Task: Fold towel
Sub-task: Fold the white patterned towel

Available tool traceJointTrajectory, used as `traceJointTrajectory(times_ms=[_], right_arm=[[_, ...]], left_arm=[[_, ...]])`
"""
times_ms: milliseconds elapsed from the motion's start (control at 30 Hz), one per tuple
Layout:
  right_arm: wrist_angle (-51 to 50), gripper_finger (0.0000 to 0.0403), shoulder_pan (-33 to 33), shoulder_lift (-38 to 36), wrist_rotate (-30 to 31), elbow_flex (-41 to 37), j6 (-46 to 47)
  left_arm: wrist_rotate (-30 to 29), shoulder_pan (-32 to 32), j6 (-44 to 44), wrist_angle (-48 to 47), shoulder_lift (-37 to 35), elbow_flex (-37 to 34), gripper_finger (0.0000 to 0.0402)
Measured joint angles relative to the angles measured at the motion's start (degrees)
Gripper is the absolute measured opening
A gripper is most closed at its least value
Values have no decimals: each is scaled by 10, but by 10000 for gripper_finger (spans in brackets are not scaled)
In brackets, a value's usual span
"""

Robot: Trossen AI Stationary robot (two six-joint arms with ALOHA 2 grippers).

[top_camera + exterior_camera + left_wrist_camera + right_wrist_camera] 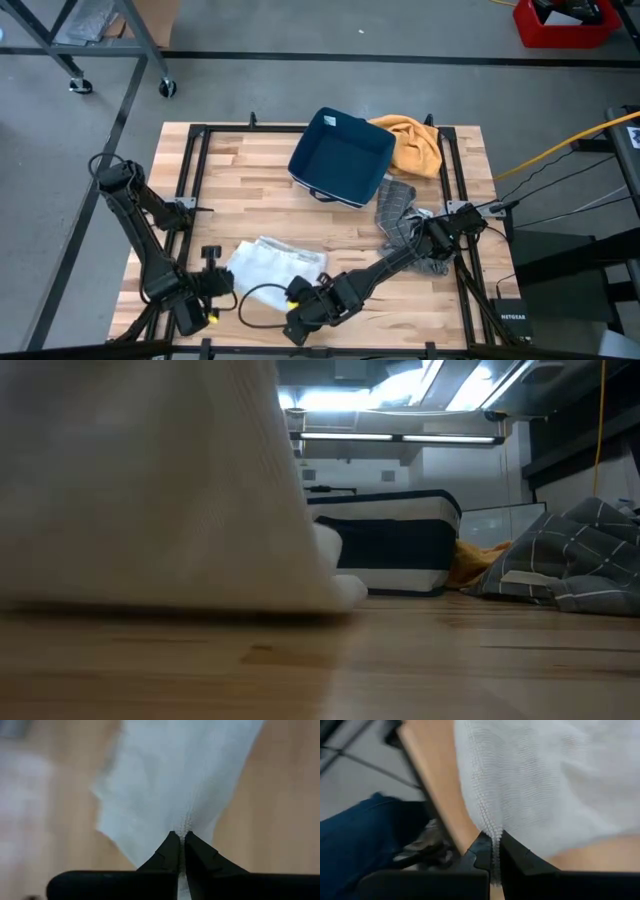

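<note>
A white towel (275,262) hangs from both my grippers near the table's near edge, and it fills the left of the low view (150,480). My left gripper (230,280) is at the towel's left end and is shut on it. My right gripper (297,290) reaches in at the towel's near right part and is also shut on it. Each wrist view shows its own shut fingers with white cloth between them, for the left gripper (181,842) and for the right gripper (495,847). My left gripper pinches a gathered fold of the towel (186,822) between its two fingers, and the cloth spreads out away from the fingertips. My right gripper pinches the towel's hemmed edge (492,827) between its two fingers. The cloth runs on from there over the table.
A navy bin (342,157) stands at the table's far middle with an orange cloth (415,143) beside it. A grey checked cloth (397,207) lies under the right arm. A person's leg in blue (360,837) shows beyond the table's edge.
</note>
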Motion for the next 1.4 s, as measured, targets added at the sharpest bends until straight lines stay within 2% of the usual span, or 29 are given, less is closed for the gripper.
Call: traceJointTrajectory(times_ms=[133, 233, 333, 467, 600, 767, 933, 1167, 1400], right_arm=[[79, 18, 20, 0, -31, 0, 1], [138, 19, 34, 0, -45, 0, 2], [158, 19, 40, 0, -39, 0, 1], [120, 19, 33, 0, -16, 0, 1], [72, 19, 17, 0, -12, 0, 17], [36, 19, -2, 0, -11, 0, 31], [19, 19, -7, 0, -1, 0, 32], [14, 19, -2, -11, 24, -1, 29], [62, 19, 12, -31, 22, 0, 28]], left_arm=[[79, -31, -7, 63, 0, 1, 3], [101, -55, -6, 117, -1, 2, 4], [94, -64, -7, 117, -6, 2, 3], [45, -60, 13, 81, -10, 2, 4], [17, -35, 45, 44, -11, 1, 2], [-31, 0, 46, 2, -11, 0, 8], [-53, 32, 47, -9, -11, 0, 8], [-50, 43, 56, -8, -10, 8, 3], [47, 18, 56, -18, -10, 64, 2]])
